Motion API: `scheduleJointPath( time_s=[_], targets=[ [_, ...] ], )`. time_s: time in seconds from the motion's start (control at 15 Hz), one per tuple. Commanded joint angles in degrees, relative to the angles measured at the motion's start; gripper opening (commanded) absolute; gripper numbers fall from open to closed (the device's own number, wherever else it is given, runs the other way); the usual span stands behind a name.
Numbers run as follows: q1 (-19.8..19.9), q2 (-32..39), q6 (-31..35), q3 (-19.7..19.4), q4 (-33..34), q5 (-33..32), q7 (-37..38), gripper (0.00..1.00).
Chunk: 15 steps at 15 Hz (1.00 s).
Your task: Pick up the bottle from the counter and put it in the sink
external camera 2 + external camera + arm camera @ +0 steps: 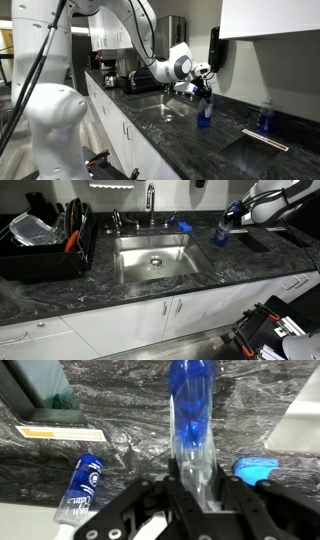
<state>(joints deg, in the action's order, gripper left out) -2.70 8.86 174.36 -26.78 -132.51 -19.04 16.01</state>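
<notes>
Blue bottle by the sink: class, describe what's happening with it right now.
The robot arm's claw is closed around the blue bottle, gripping it near the top. The bottle is upright over the dark counter, just beside the sink, and is not in the basin yet. Whether its base has left the counter is hard to tell.
</notes>
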Motion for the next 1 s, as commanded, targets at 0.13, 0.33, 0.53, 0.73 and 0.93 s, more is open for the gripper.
scheduleJointPath(
  time_s=[0.13,0.33,0.53,0.73,0.93],
  targets=[
    [3.3,-9.2,5.3,11.6,-8.7,11.3,-7.8,0.08],
    [0.0,-11.3,8.6,14.6,-11.1,18.8,-9.6,0.08],
    [1.9,-10.0,8.1,18.2,-9.6,20.3,-9.3,0.33],
    [0.5,-10.5,9.8,19.1,-10.5,21.4,-9.1,0.33],
    [0.6,-10.5,9.8,18.9,-10.6,21.4,-9.1,0.33]
  ],
)
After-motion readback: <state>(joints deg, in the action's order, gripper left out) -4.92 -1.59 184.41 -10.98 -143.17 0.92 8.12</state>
